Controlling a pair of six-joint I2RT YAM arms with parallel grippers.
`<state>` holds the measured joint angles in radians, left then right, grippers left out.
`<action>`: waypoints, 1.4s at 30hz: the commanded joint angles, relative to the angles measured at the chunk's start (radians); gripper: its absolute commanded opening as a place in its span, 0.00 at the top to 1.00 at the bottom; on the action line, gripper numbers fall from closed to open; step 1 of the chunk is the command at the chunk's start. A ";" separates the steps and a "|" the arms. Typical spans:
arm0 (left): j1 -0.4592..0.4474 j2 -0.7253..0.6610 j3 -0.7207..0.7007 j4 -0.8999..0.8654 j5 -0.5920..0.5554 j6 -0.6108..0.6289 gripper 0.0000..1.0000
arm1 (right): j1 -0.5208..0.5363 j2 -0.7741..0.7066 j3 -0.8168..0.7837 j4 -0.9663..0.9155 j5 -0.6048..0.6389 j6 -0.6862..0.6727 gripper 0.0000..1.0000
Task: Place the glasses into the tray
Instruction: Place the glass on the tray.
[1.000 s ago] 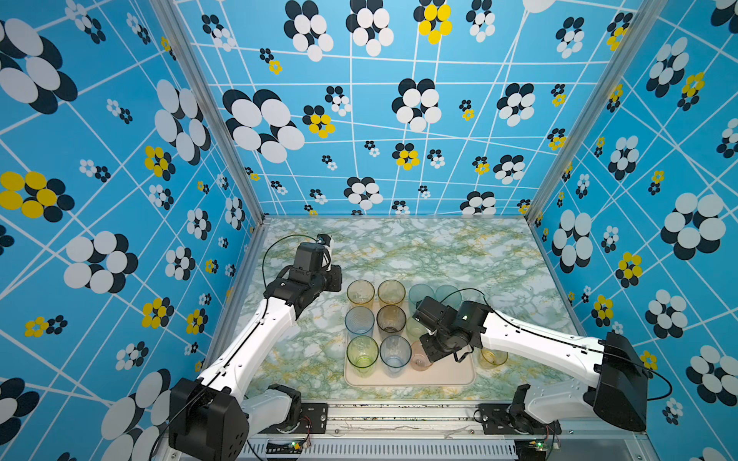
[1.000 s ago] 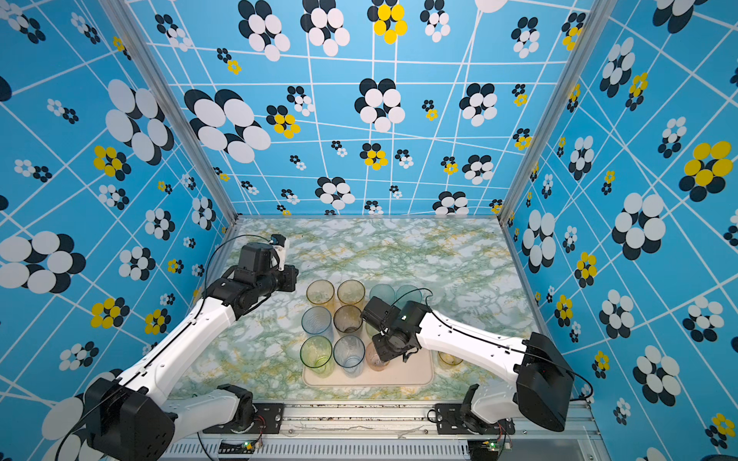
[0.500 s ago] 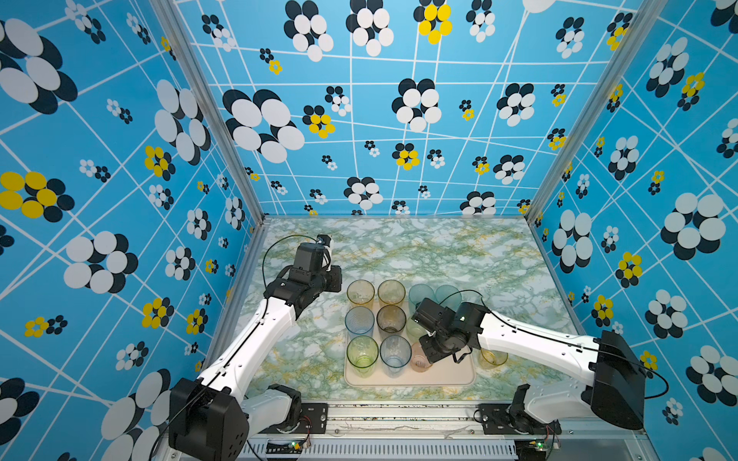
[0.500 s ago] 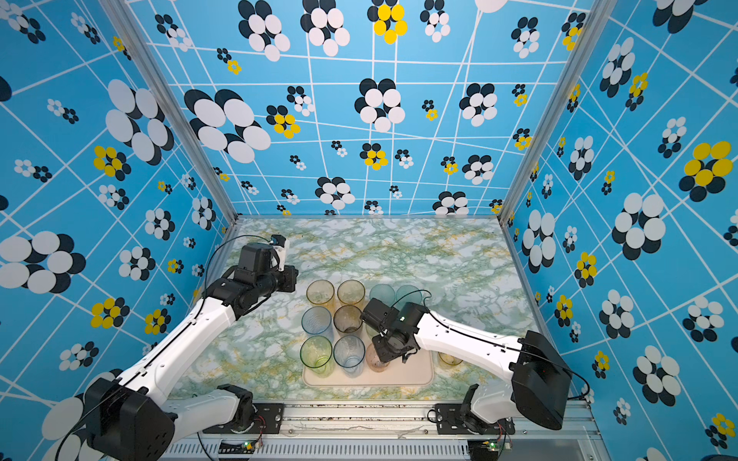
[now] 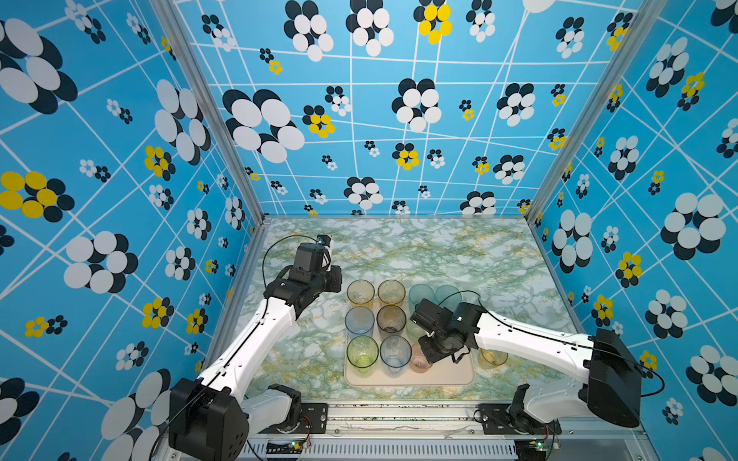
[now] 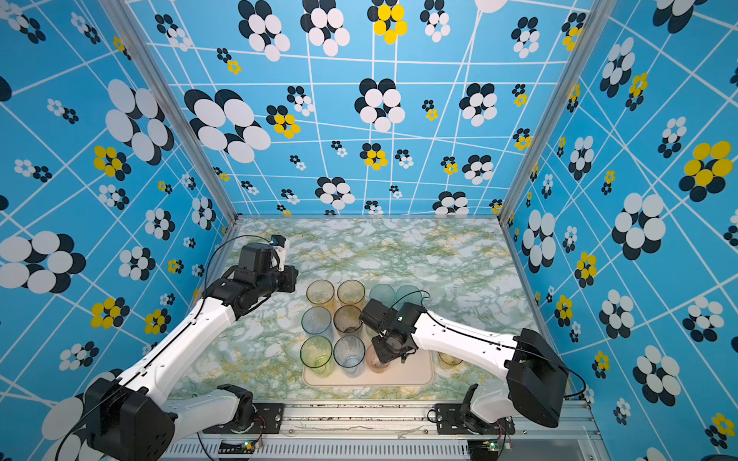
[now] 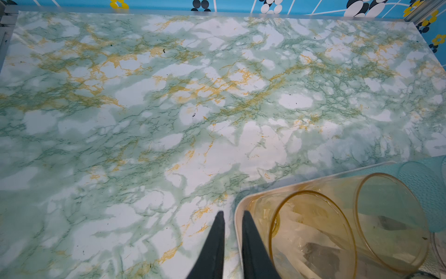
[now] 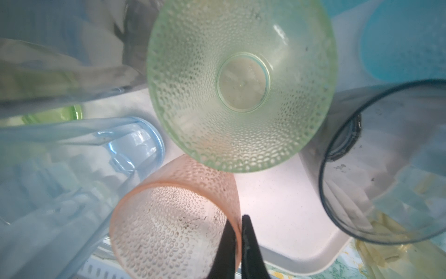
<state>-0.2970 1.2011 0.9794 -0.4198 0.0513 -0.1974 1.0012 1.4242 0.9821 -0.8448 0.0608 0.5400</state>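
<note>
The tray lies on the marbled bench near its front edge, and in both top views it carries the glasses in rows. Two tall amber glasses stand at the far left with two teal glasses beside them. A blue glass and a smoky glass stand in the middle row, and a yellow-green glass and a second blue glass in the near row. The pink glass stands just beside that second blue glass, near the tray's front rim

The right arm reaches over the tray from the right, and the right jaws are closed on the pink glass. In the right wrist view one of the black fingers is inside the rim and the other outside, with the wall pinched between them. Whether the glass's base touches the tray cannot be told. A dotted green glass stands just beside it, under the arm

A short amber glass sits on the bench just outside the tray's right rim, partly hidden by the right arm

The left arm hangs over the bench, left of the tray's far corner. In the left wrist view the left jaws are almost closed, with a slim gap and nothing in it. Their tips hang just beside the tray's corner, apart from the nearest amber glass
</note>
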 commanded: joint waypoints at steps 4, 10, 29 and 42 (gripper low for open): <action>-0.006 -0.017 0.018 -0.020 -0.013 0.003 0.83 | 0.006 0.016 -0.014 0.008 -0.014 0.014 1.00; -0.006 -0.021 0.017 -0.017 -0.014 0.003 0.83 | 0.007 0.015 -0.016 0.003 -0.017 0.015 0.98; -0.006 -0.029 0.005 -0.015 -0.016 0.003 0.83 | 0.007 0.002 -0.011 -0.008 -0.022 0.020 0.88; -0.005 -0.032 -0.004 -0.010 -0.016 0.003 0.83 | 0.007 -0.022 -0.005 -0.026 -0.014 0.026 0.84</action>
<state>-0.2970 1.1915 0.9794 -0.4202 0.0513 -0.1974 1.0012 1.4242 0.9821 -0.8455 0.0456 0.5514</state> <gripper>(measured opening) 0.172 0.162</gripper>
